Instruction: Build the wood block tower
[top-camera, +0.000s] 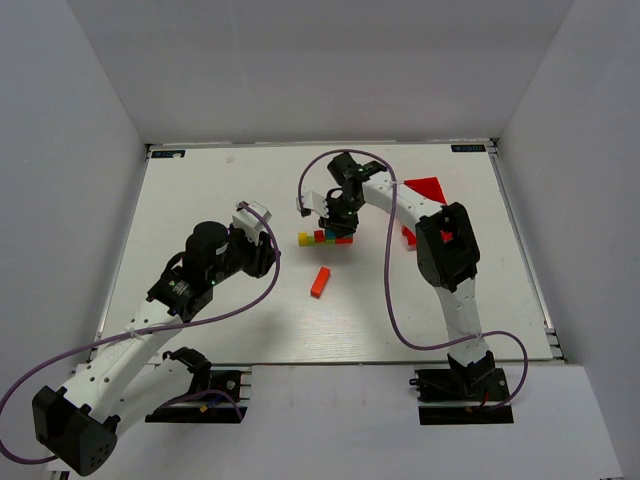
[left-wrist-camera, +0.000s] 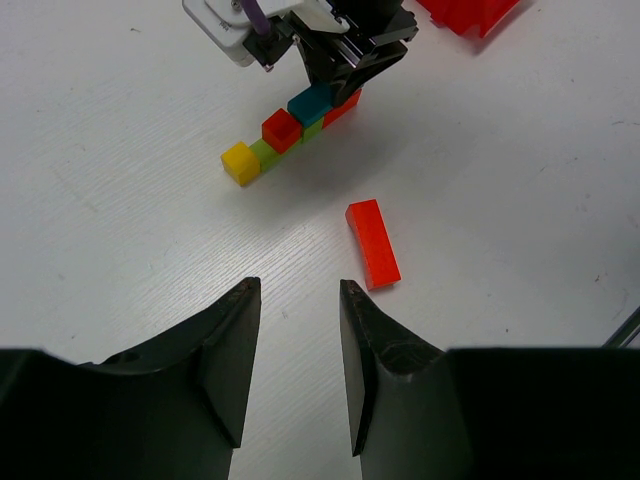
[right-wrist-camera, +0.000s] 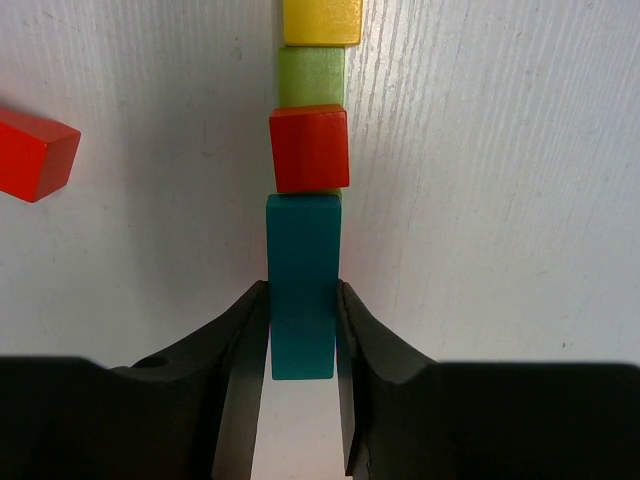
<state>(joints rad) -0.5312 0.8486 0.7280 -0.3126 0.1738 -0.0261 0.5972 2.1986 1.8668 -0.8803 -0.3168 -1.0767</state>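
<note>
Item: wood block tower (top-camera: 325, 237), small painted wooden blocks, near the middle of the white counter (top-camera: 200, 200).

We list its parts:
- a yellow cube (right-wrist-camera: 322, 20)
- a green bar (right-wrist-camera: 311, 76)
- a red cube (right-wrist-camera: 309, 148), sitting atop the row
- a teal wooden bar (right-wrist-camera: 302, 240)

Right end effector (right-wrist-camera: 302, 300): closed narrowly on the teal wooden bar's long sides.

Left end effector (left-wrist-camera: 297, 290): parted, empty.

Loose orange-red wooden bar (left-wrist-camera: 373, 243): at 6 o'clock of the tower.

Handling, we judge: light, rigid, smooth-painted, easily nudged. Grip across the flat long faces, mid-length.
</note>
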